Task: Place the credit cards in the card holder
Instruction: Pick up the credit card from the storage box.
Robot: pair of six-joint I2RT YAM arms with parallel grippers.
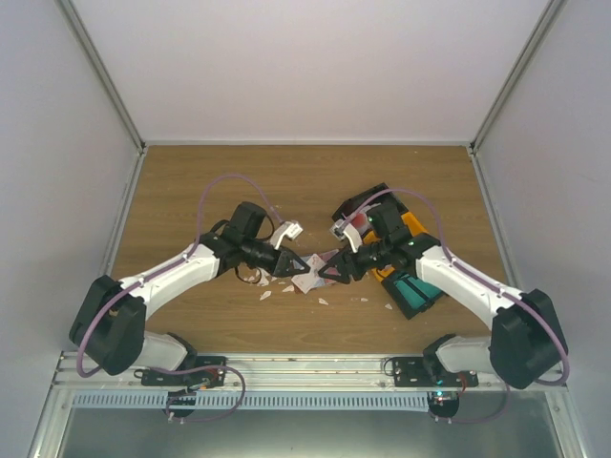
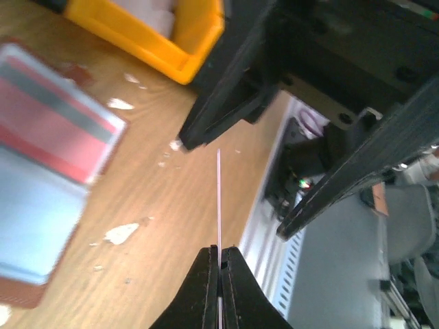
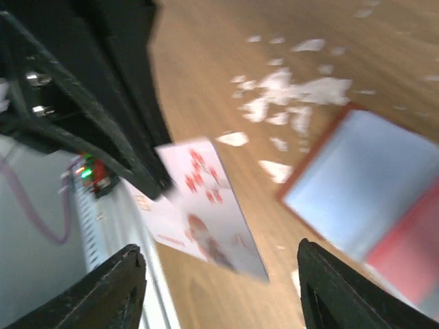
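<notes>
My left gripper is shut on a thin whitish credit card, seen edge-on and standing up from the fingertips. In the right wrist view the same card shows its white face with red marks, held above the table. My right gripper is open just short of it, nothing between its fingers. In the top view both grippers, left and right, meet nose to nose over the card. The card holder lies open on the wood, blue-grey inside, with a red card in it.
A yellow bin and a black bin stand at the right behind the right arm, with a teal object beside them. White torn scraps litter the wood. A metal rail runs along the near edge.
</notes>
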